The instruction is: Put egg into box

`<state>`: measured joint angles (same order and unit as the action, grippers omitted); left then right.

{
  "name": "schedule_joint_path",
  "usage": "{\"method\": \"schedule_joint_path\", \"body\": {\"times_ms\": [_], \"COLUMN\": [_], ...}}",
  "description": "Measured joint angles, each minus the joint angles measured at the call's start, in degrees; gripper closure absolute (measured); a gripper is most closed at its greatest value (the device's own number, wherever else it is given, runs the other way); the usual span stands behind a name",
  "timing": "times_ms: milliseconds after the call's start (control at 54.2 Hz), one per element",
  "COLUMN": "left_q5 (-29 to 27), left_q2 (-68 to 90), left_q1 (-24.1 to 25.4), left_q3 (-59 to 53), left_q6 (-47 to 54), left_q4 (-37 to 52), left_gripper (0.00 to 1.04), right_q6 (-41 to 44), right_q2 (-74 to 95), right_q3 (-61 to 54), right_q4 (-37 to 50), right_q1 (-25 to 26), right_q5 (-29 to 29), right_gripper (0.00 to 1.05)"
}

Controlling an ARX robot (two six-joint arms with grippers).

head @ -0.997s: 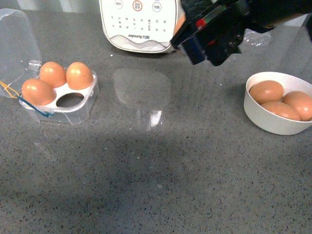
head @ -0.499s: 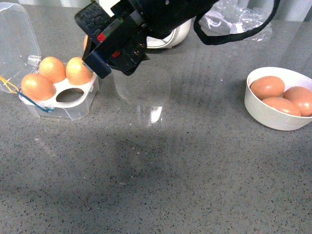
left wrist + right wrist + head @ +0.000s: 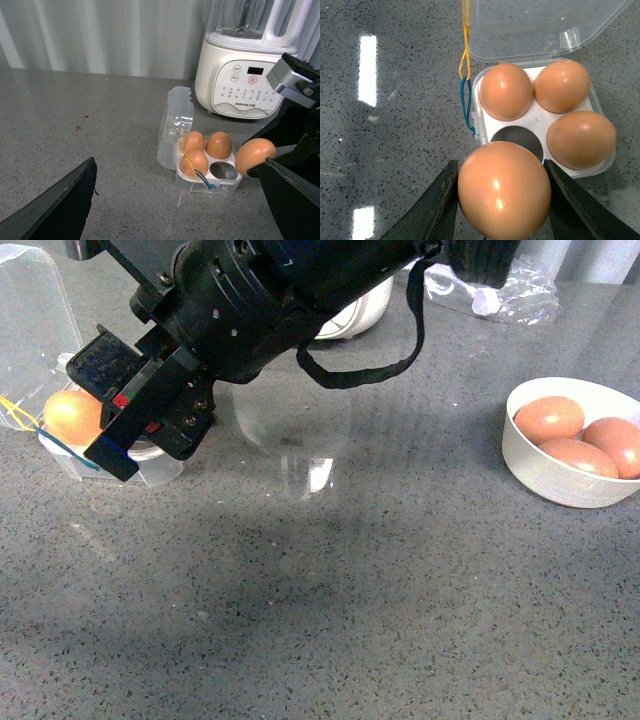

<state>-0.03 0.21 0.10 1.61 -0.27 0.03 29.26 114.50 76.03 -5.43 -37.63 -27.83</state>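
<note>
Grey counter (image 3: 350, 590) — box (image 3: 539, 121), three eggs (image 3: 506, 91)

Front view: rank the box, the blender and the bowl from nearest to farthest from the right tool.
From the right tool:
1. Box, at the far left, right by the tool.
2. Blender, at the back, near the middle.
3. Bowl, at the far right.

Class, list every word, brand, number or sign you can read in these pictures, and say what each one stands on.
"Joyoung", followed by characters too small to read: on the front panel of the white blender base.
Button labels on that panel: too small to read.
The egg, box and bowl: no text visible.
</note>
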Motion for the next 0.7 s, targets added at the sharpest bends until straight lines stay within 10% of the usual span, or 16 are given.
{"method": "schedule_joint_path", "body": {"times_ms": [572, 702], "left_q5": [0.00, 0.00], "left_q2": [0.00, 0.00], "left_q1": [0.00, 0.00], "left_q3": [0.00, 0.00], "left_q6": [0.00, 0.00], "left_q4": [0.00, 0.00], "left_gripper": [0.07, 0.07], "right_q6": [-0.72, -0.76], "right_q2": [6.78, 6.99], "right_q3": [5.73, 5.88], "right_q4": [1.57, 1.60], "right_q1": [-0.94, -0.98], "right_q5": [2.95, 2.84], "right_gripper": [0.62, 0.44]}}
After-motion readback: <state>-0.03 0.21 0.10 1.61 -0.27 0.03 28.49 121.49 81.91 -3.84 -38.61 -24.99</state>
